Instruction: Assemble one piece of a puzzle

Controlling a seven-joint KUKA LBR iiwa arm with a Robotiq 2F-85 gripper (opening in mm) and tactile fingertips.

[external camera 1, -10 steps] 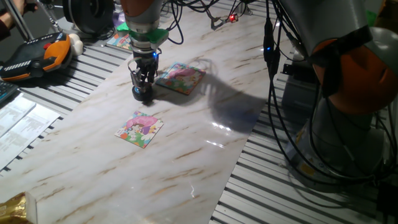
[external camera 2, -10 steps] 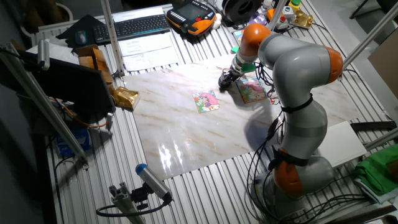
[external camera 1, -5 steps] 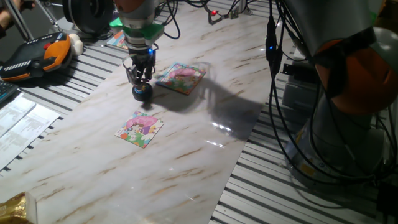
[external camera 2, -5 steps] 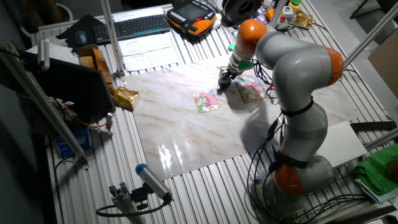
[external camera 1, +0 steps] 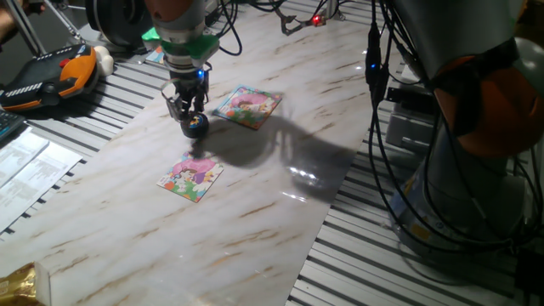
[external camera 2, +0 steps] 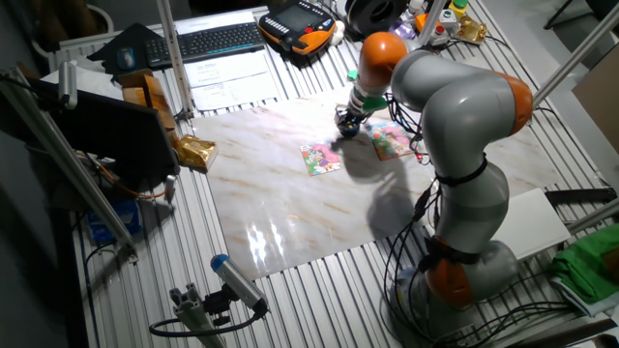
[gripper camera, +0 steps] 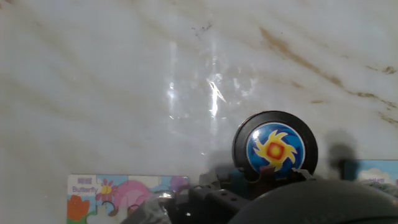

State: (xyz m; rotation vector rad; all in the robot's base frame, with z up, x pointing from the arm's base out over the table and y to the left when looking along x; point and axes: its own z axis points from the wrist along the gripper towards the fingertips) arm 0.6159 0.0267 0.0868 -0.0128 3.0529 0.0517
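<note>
Risen since a second ago: pincer (external camera 1: pixel 185 110) then low over the black disc (external camera 1: pixel 196 125), now higher and shifted slightly toward the camera. Disc risen with it, between the fingertips. In the hand view, seen close ahead of the fingers with a yellow-and-red sunburst face (gripper camera: pixel 275 149). Held, not left lying. The jaws stand apart, closed on the disc; dark fingers merge with the disc in both fixed views.

No sign yet of the piece seated in a board. Judged: task not finished, and the lift reads as the start of a carry or a repositioning.

Room: near puzzle board (external camera 1: pixel 191 177) below the pincer toward the camera, apart from it. Second board (external camera 1: pixel 247 106) just beside it on the right. Open marble (external camera 1: pixel 280 212) beyond both boards. Ribbed table edge (external camera 1: pixel 102 110) near on the left, with an orange pendant (external camera 1: pixel 51 76) further out. Cables (external camera 1: pixel 378 102) well away on the right.
</note>
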